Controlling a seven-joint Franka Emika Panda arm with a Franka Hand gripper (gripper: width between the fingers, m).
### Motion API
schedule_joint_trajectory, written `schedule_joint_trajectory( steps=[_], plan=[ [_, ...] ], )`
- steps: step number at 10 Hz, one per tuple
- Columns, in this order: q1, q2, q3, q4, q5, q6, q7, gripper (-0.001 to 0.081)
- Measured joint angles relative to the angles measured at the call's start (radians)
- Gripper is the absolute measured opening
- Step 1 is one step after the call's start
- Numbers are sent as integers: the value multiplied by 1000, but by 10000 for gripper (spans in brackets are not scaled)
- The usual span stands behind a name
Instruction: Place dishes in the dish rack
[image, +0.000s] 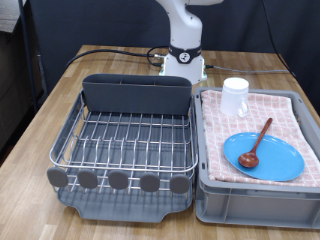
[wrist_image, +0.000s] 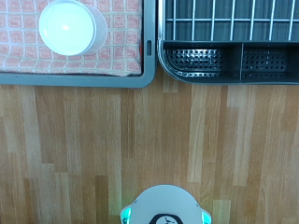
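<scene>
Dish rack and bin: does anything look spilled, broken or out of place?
Nothing stands out. The dish rack holds no dishes; the mug stands upside down in the cloth-lined bin, and the wooden spoon rests on the blue plate. The hand isn't visible.

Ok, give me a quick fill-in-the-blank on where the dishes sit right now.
1. The wooden spoon lies across the light-blue ____.
2. The white mug stands on the pink checked ____ lining the grey bin.
3. The dish rack holds ____ of the three dishes.
4. The plate lies in the grey ____.

Missing words: plate; cloth; none; bin.
</scene>
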Motion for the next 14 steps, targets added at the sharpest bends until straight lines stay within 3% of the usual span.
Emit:
schedule_joint_trajectory(
  steps=[5,9,11,14],
  plan=[
    [1,47,73,19,41,9,137,802],
    [-1,132,144,49,80,169,349,802],
    [0,134,143,48,78,170,329,802],
    [0,183,185,51,71,257,397,802]
  ],
)
